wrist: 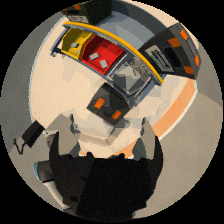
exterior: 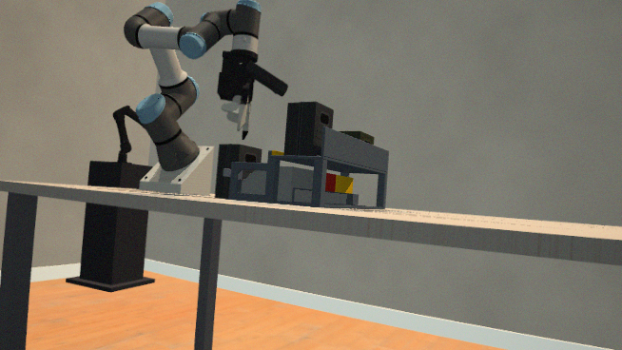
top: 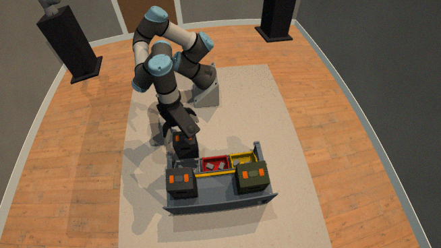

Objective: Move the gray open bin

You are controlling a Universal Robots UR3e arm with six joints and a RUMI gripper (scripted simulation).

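Note:
The gray open bin (top: 185, 164) sits on the shelf's lower level at the left end, next to a red bin (top: 215, 164) and a yellow bin (top: 243, 158). Small gray parts lie inside it. In the wrist view the gray bin (wrist: 131, 75) lies beyond a dark closed box (wrist: 107, 102). It also shows under the shelf top in the side view (exterior: 284, 183). My gripper (top: 175, 133) is open and empty. It hangs above the dark box (top: 185, 145) that stands on the table behind the shelf. In the side view the gripper (exterior: 240, 116) points down, well above the table.
The gray shelf frame (top: 219, 189) carries a dark box (top: 181, 182) and a green box (top: 252, 176) on its top level. The dark one partly overhangs the gray bin. The arm's base mount (top: 206, 92) stands behind.

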